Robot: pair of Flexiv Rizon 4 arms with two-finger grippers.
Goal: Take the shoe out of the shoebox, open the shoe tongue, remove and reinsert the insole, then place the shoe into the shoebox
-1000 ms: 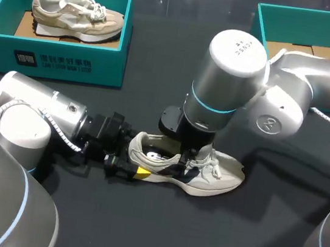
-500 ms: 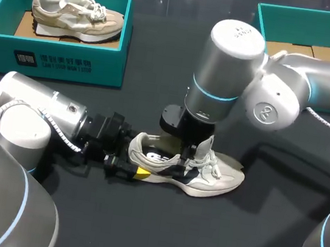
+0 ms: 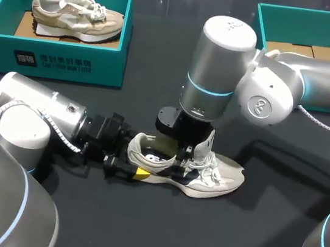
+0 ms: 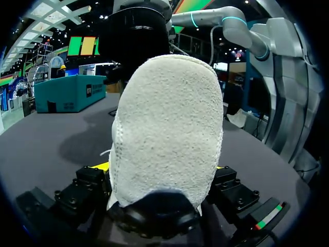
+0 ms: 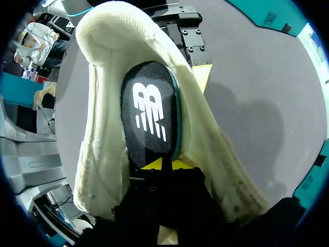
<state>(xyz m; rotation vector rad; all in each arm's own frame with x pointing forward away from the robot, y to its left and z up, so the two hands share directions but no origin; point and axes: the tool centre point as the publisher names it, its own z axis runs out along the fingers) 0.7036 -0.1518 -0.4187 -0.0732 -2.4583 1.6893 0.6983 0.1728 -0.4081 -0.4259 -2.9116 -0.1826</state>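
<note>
Two grippers are on one shoe. The left gripper [image 3: 132, 169] is closed on the heel of the pale cream mesh-and-suede running shoe [image 3: 215, 178]. Its jaws stand about a heel's width apart, and a black finger block presses each side of the rounded, fuzzy heel cup that fills the left wrist view. Only slivers of its yellow tips [image 4: 103, 165] show past the fabric.

The right gripper [image 3: 180, 156] comes down from above into the shoe's mouth. In the right wrist view its jaws are narrow, and the two yellow tips [image 5: 154, 165] almost meet. They pinch the near end of the black foam insole [image 5: 149, 113], a flat, elongated pad with a white logo and a thin teal edge that shows along one side. The insole lies inside the shoe, ringed by the padded, towel-like cream collar.

The shoe rests on its sole on the dark matte table [image 3: 228, 243], outside both boxes, with its toe pointing towards the right arm's side. Its white laces [image 3: 209, 166] are bunched loosely just beside the right gripper.

There are two open-topped boxes at the far edge of the table. The left-hand teal cardboard shoebox [image 3: 63, 63] holds a second shoe, a beige running shoe [image 3: 75, 16] standing on its sole on a brown cardboard floor. The right-hand teal cardboard shoebox [image 3: 260, 23] shows only bare brown cardboard inside, partly hidden by the right arm.
</note>
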